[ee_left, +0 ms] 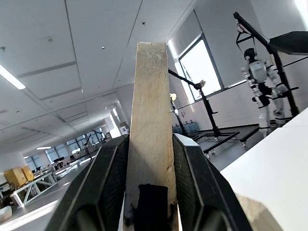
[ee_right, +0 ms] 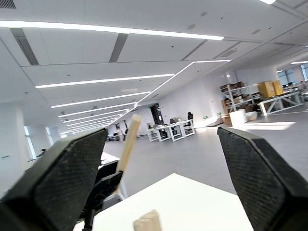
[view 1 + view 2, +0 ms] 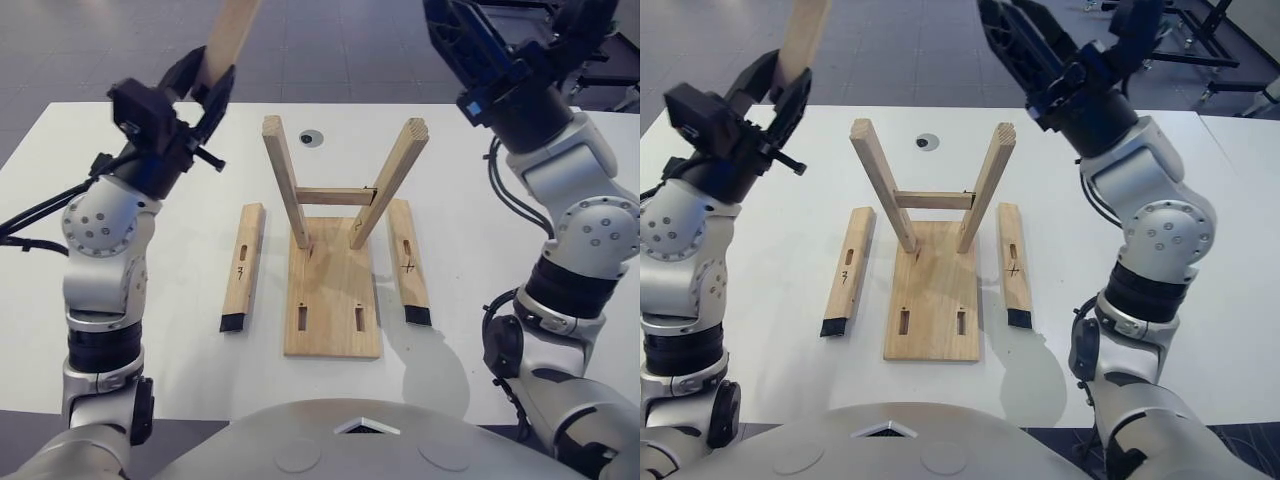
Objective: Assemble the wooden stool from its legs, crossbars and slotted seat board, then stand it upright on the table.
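- Up at the robot's left, the left gripper (image 3: 205, 85) is clamped on a pale wooden bar (image 3: 232, 35), its fingers (image 1: 110, 187) pressed to both flat sides, and the bar points up and away, well above the table (image 3: 190, 250).
- The right gripper (image 3: 515, 40) hangs high at the right with its jaws spread wide — nothing between them.
- The slotted seat board (image 3: 332, 300) lies flat in the middle of the table.
- Two legs (image 3: 287, 180) (image 3: 392, 180) stand in its far end, leaning apart, with a crossbar (image 3: 335, 197) joining them.
- Two nearer slots in the board are unfilled.
- A loose leg (image 3: 243, 265) lies flat just left of the board and another (image 3: 408, 262) just right of it — each slotted, black tip toward the robot.
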Motion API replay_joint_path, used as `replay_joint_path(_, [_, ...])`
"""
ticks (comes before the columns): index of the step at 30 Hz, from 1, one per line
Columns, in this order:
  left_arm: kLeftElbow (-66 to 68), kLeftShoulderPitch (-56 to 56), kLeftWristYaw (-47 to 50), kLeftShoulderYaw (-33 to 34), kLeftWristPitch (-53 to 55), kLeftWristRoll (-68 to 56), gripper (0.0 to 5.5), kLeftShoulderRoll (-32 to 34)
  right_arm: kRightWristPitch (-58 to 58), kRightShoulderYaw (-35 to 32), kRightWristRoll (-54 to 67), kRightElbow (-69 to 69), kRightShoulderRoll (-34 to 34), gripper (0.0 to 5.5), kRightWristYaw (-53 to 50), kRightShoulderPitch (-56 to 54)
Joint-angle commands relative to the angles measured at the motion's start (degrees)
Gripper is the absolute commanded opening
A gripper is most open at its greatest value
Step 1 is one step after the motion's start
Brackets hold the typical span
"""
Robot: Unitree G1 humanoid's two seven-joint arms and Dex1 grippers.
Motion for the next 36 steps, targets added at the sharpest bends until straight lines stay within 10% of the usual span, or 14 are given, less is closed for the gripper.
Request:
replay_joint_path(1, [0.3, -4.3, -1.1, -4.2, -2.4, 2.5, 1.28, -1.2, 0.1, 3.1, 1.5, -1.9, 3.1, 4.19, -2.8, -0.8])
replay_joint_path(9, [0.9, -5.9, -3.0, -9.2, -1.6, 1.9, 1.28, -3.9, -2.0, 6.4, 2.4, -2.5, 7.8, 4.19, -5.0, -1.5])
replay_joint_path(29, [1.8, -4.8, -3.2, -11.3, -1.3, 4.1, 1.28, -4.5, -4.5, 9.1, -1.5, -1.0, 9.3, 0.52, -5.3, 0.3])
replay_joint_path(36, [2.1, -4.9, -3.9, -11.6, -1.2, 3.8, 1.28, -4.9, -5.6, 8.9, -2.7, -0.3, 9.6, 0.39, -4.5, -0.1])
